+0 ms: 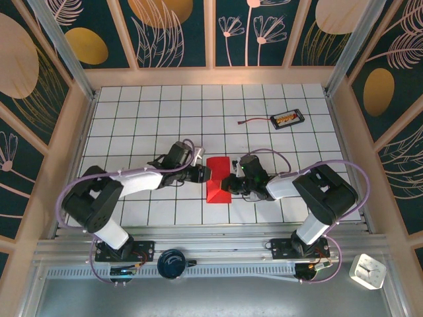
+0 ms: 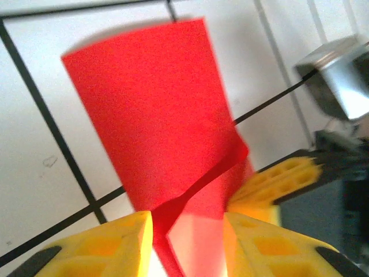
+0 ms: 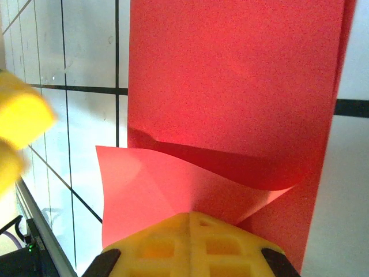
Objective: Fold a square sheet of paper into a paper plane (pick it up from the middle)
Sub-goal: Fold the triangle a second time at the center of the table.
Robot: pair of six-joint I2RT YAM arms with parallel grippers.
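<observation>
The right gripper point(image 3: 190, 222) is clamped tight on an edge of the red square sheet of paper point(image 1: 218, 179). The left gripper point(image 2: 188, 222) stands partly apart, with nothing between its fingers. The sheet, folded narrower with one flap bowed up, lies between the two grippers, its long axis running near to far on the white grid table point(image 1: 145, 112), which is ringed by teal leaf-patterned walls point(image 1: 178, 33).

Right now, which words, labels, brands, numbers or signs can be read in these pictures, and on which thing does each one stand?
No text can be read here.
The black tray at the far right of the table: a red and yellow label, too small to read.
The white clock-like device at the near right corner: marks on its face, too small to read.
The red paper: plain, no print.
</observation>
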